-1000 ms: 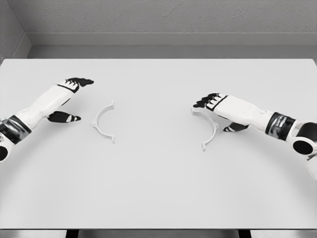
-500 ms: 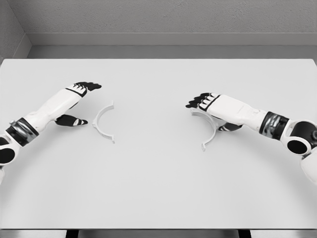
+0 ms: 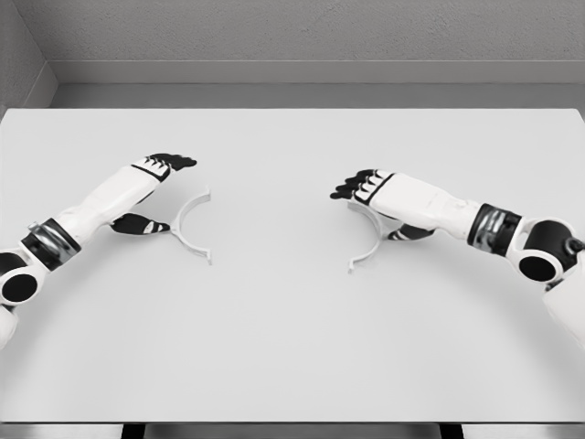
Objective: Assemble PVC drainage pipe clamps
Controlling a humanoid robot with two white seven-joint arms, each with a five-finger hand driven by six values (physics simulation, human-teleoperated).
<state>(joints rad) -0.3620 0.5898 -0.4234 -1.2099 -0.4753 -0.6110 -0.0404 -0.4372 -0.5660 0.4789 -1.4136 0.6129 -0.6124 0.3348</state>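
A: What changed?
B: Right robot hand (image 3: 367, 197), open, pushed the right clamp (image 3: 366, 240) toward nine o'clock. Left robot hand (image 3: 155, 187), open, neared the left clamp (image 3: 187, 226).
A: Surroundings?
B: White bench (image 3: 292, 347), grey wall (image 3: 302, 32).

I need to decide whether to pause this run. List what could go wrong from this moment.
1. The right hand sits over the top end of the right clamp half; a loose grip could skid the thin arc across the smooth table.
2. The left hand reaches beside the left clamp half, holding nothing; its thumb could nudge the piece away.
3. The halves lie well apart, so their ends may misalign when joined.
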